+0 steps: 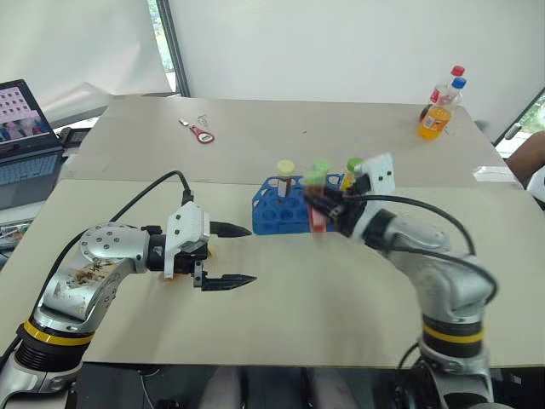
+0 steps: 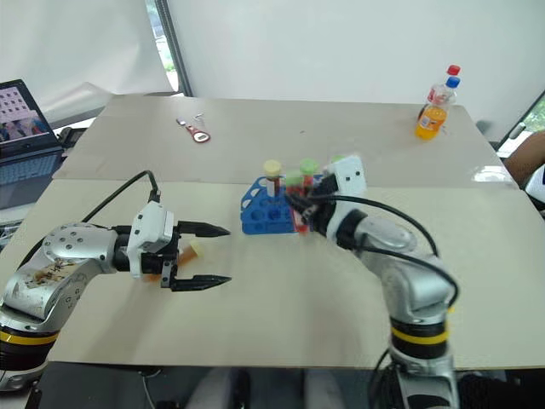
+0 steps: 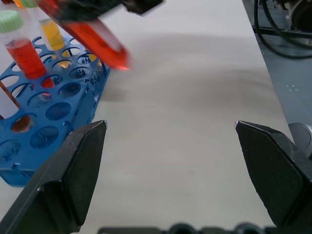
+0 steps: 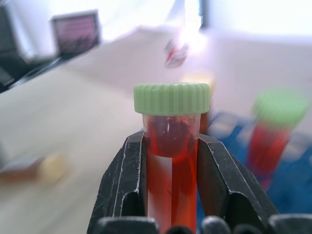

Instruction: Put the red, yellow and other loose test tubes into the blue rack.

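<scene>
While the right gripper (image 4: 170, 165) pinches a red test tube (image 4: 170, 146) (green-capped) beside the blue rack (image 1: 281, 209), the left gripper (image 1: 232, 254) hovers with fingers spread

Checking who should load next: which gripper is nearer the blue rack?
Right. The right gripper, shut on a red tube, is at the blue rack; the open left gripper sits apart, beside it.

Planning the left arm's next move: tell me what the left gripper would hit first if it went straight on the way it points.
Probably nothing nearby: between the open left gripper fingers lies bare table. The blue rack sits off to one side, though depth is unclear.
</scene>
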Robot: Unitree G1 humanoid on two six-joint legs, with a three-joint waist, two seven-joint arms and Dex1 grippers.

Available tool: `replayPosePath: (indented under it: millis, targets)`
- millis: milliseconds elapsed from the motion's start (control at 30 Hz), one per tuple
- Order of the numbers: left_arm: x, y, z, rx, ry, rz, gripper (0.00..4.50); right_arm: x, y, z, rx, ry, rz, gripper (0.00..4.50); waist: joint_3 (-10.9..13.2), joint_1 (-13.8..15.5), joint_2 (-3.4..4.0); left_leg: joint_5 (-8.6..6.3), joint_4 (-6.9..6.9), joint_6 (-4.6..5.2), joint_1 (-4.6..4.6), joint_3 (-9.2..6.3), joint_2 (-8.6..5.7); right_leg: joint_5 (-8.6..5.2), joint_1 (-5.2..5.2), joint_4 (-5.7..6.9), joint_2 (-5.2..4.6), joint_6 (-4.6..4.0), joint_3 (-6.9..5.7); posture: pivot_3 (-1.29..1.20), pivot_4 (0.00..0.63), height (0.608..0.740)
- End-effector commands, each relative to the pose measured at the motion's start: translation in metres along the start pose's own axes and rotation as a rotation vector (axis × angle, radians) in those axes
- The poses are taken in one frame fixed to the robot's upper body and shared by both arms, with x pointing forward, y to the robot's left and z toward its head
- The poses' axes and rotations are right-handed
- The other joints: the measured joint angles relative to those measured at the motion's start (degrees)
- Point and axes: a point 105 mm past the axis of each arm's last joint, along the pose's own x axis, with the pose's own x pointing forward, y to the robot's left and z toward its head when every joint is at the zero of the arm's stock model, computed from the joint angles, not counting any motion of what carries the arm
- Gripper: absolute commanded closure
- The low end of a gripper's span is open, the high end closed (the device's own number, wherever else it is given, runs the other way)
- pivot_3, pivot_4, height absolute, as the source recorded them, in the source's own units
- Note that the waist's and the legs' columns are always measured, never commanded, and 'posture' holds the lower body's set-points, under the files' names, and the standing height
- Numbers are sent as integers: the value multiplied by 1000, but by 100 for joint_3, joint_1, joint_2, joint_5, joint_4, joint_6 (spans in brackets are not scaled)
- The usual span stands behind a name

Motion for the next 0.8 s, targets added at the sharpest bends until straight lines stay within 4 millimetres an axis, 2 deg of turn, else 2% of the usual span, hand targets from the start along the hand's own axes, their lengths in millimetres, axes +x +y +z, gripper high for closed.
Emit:
replayPosePath:
  millis: [33,300,800]
  targets:
    - [-2,1,11,7,-20,-1,0,7,-6,8,-106,-125,-92,3501,0,-10,0,0,-1,0,2,5,1,0,0,0,1,0,0,0,150,740]
    - [-2,0,14,4,-29,-6,0,18,-19,-9,-153,-162,-210,3501,0,-38,0,1,-5,-1,6,14,4,1,-1,4,4,-3,1,0,150,740]
    - [-3,0,6,-7,-43,10,0,26,-15,-29,-132,-204,-292,3502,0,-90,0,1,-7,-1,13,7,6,1,0,11,4,-4,2,0,150,740]
